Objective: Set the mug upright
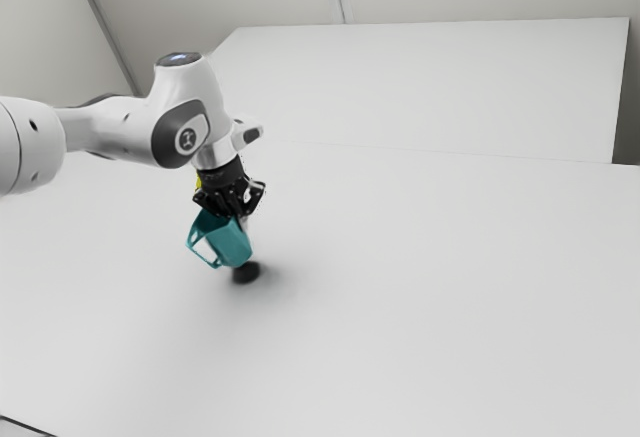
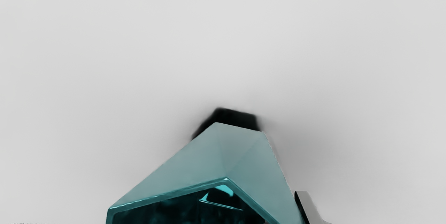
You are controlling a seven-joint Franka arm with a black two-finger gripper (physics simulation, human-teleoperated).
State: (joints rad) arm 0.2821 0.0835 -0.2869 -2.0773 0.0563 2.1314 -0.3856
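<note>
The gripper (image 1: 240, 218) points down over the table, its fingers at the upper part of the teal mug (image 1: 232, 243). The mug is tilted, base lowest, close above a small dark patch on the table; its handle sticks out toward the exterior view's left. In the wrist view, the open mouth of the mug (image 2: 195, 168) faces the camera, and the gripper (image 2: 284, 215) is shut on its wall. One finger (image 2: 307, 206) lies along the outer side; the other is mostly hidden at the mug's inside.
The white table (image 1: 420, 287) stretches around the mug. A dark patch (image 1: 246, 273) lies directly beneath the mug's base. A bit of yellow (image 1: 198, 183) shows behind the hand. A large white panel (image 1: 430, 87) stands farther back.
</note>
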